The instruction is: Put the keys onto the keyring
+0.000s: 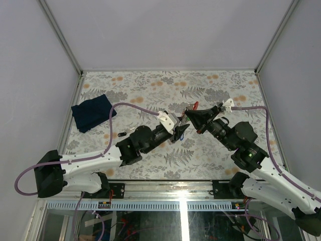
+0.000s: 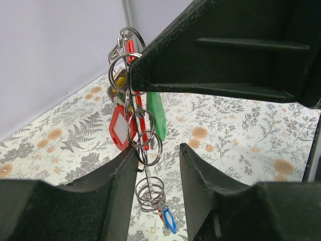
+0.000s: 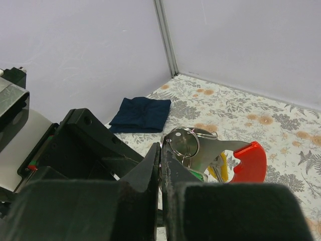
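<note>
The right gripper [image 3: 161,155] is clamped tight on the keyring [image 3: 200,148]. Several tagged keys [image 2: 120,130] already dangle below it, between the left gripper [image 2: 158,165]'s half-open fingers, which pinch nothing. The task looks nearly done, though a small dark piece [image 1: 121,134], possibly a key, lies well to the left of the left gripper's fingers.

Nothing readable that I can see in any view. The red key tag [image 2: 120,131] has a white label window, blank as far as I can tell. The green tag [image 2: 156,114] and blue tag [image 2: 169,220] show no print. The keyring [image 3: 210,149], grey fob and red strap, has no brand or number I can make out. The dark cloth [image 1: 92,112] is plain. The counter [image 1: 210,85] is floral pattern only, no lettering. The small coloured bits on the front rail [image 1: 150,206] are too tiny to read.
</note>
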